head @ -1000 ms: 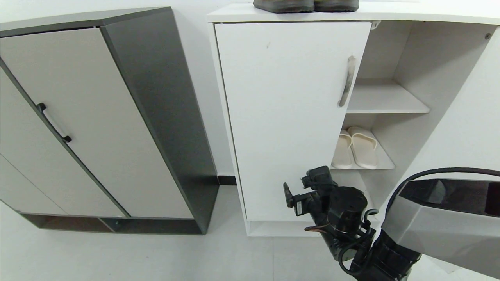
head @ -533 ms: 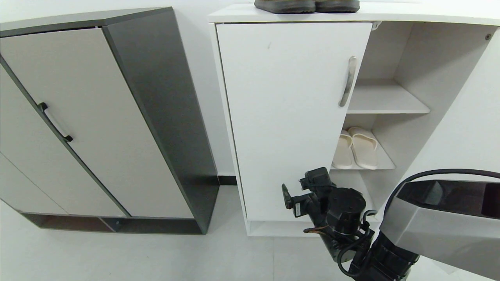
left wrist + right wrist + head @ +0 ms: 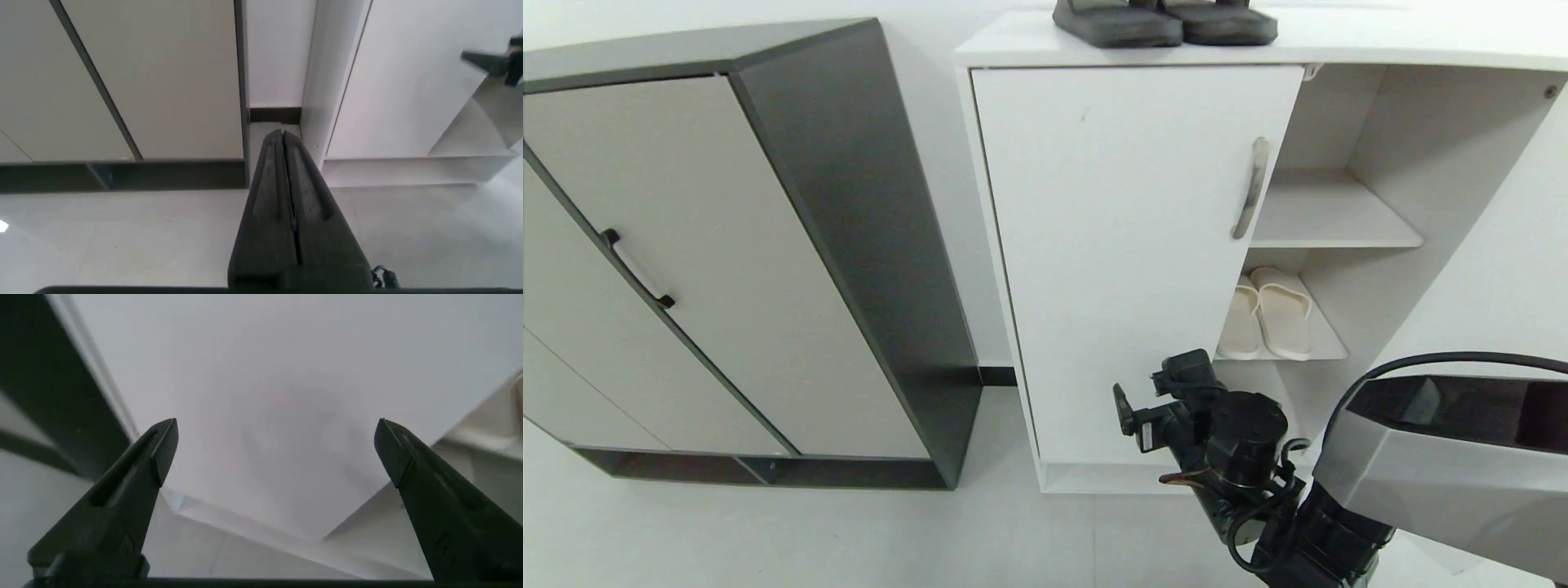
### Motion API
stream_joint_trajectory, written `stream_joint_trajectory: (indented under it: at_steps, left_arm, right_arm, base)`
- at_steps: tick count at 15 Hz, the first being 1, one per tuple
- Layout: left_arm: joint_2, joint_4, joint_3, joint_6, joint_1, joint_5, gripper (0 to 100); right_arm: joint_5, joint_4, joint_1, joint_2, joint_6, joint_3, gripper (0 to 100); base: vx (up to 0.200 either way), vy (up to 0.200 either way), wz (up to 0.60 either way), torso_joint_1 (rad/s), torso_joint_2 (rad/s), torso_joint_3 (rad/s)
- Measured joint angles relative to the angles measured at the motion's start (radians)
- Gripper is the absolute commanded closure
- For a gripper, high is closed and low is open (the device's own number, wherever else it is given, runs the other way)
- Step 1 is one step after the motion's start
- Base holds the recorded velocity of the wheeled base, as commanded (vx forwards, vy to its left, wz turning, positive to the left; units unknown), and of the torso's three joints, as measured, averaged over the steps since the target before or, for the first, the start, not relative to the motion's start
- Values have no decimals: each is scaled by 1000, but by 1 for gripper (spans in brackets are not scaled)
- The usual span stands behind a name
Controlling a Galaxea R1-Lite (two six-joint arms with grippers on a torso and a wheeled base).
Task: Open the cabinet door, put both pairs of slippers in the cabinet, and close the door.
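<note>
White cabinet (image 3: 1339, 37): the door (image 3: 1119, 245) on the left half is shut, the right half stands open. Pale slippers (image 3: 1266, 314) lie side by side on the lower shelf (image 3: 1327, 349) inside. Dark slippers (image 3: 1164, 20) sit on the cabinet's top, above the shut door.

Right pincer (image 3: 1156, 392) is low, in front of the door's bottom part, fingers spread wide, gripping nothing. The pale pair is up and to its right, apart from it; the dark pair is well above.

Left pincer (image 3: 283, 139) is clenched on nothing, near the floor (image 3: 122, 237), pointing at the gap between the grey cabinet (image 3: 147, 73) and the white one.
</note>
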Motion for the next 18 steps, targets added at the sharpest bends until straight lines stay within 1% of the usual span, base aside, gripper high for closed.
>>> stream_joint_trajectory:
  at_steps: [1,8,18]
  left_arm:
    - [0,-2,0,0,0,0,100]
    - [0,-1,0,0,0,0,100]
    - [0,-1,0,0,0,0,100]
  right_arm:
    - [9,-22,7,-5,0,0,0]
    - [10,-20,33,-52,-2,14,0]
    - [10,-20,44,-60,-3,24,0]
  base:
    - [0,0,0,27,-554,-359]
    - [0,0,0,127,-470,-336]
    - [0,0,0,185,-496,-310]
